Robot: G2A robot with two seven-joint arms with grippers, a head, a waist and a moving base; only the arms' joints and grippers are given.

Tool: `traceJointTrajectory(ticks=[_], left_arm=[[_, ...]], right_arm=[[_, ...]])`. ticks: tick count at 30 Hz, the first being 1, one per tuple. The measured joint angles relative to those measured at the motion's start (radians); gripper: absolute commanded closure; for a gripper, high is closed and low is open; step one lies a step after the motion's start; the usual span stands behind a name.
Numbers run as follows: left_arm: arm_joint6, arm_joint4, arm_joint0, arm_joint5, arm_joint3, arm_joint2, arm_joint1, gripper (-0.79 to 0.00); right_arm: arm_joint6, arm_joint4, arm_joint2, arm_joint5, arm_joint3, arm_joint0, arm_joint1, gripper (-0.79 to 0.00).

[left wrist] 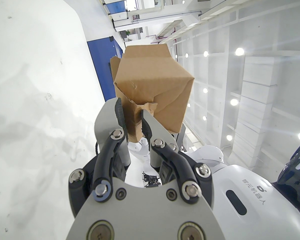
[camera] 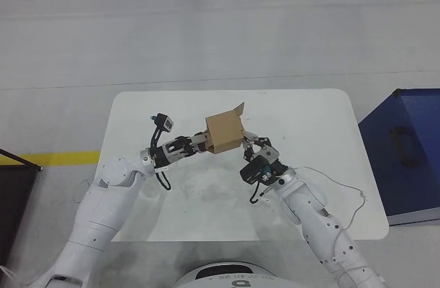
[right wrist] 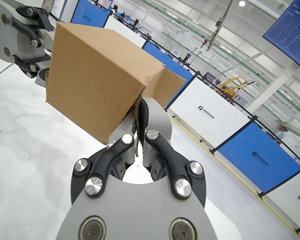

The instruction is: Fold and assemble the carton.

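White rounded table [camera: 313,144] below. At left, my left tool [camera: 204,143] [left wrist: 130,108] is pinched on a crumpled flap of the brown corrugated cardboard carton [camera: 225,129] [left wrist: 152,81] [right wrist: 95,81], held over mid-table. At right, my right tool [camera: 247,141] [right wrist: 140,107] is clamped tight on the carton's opposite flap edge.

I see the carton [camera: 225,129] in plain brown cardboard, the same tone on every face, and the table [camera: 313,180] is white with a few faint grey smudges. The left gripper [left wrist: 131,111] and the right gripper [right wrist: 140,111] both have silver-grey metal bodies with black links and black ribbed pads. Beside the table is a dark blue bin [camera: 414,158], and a yellow stripe [camera: 57,157] lies on the pale grey floor [camera: 205,43].
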Motion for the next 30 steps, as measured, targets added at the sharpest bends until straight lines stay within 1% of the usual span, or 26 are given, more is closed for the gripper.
traceJointTrajectory(ticks=[4, 7, 17, 19, 22, 25, 30], left_arm=[[-0.002, -0.003, -0.001, 0.005, -0.002, -0.003, 0.001, -0.117], [-0.003, 0.007, -0.003, 0.009, -0.006, -0.002, 0.002, -0.135], [0.012, 0.034, -0.009, 0.032, -0.007, 0.006, 0.002, -0.114], [0.015, 0.036, -0.009, 0.035, -0.009, 0.006, 0.002, -0.135], [0.003, 0.005, -0.007, 0.022, -0.016, 0.005, 0.001, -0.191], [-0.018, -0.024, -0.005, 0.001, -0.017, 0.0, 0.001, -0.191], [-0.025, -0.026, -0.005, -0.009, -0.02, -0.004, 0.002, -0.185]], right_arm=[[0.0, -0.003, -0.004, -0.002, 0.003, 0.005, 0.0, 0.0], [0.002, -0.009, -0.007, -0.001, 0.006, 0.01, 0.0, 0.0], [0.0, -0.012, -0.011, 0.0, 0.011, 0.017, 0.0, 0.0], [-0.006, 0.0, -0.012, 0.0, 0.014, 0.018, 0.0, 0.0], [-0.012, 0.016, -0.012, -0.005, 0.019, 0.02, 0.0, 0.0], [-0.023, 0.045, -0.012, -0.011, 0.03, 0.023, -0.001, 0.0], [-0.042, 0.091, -0.012, -0.018, 0.043, 0.029, -0.003, 0.0]])
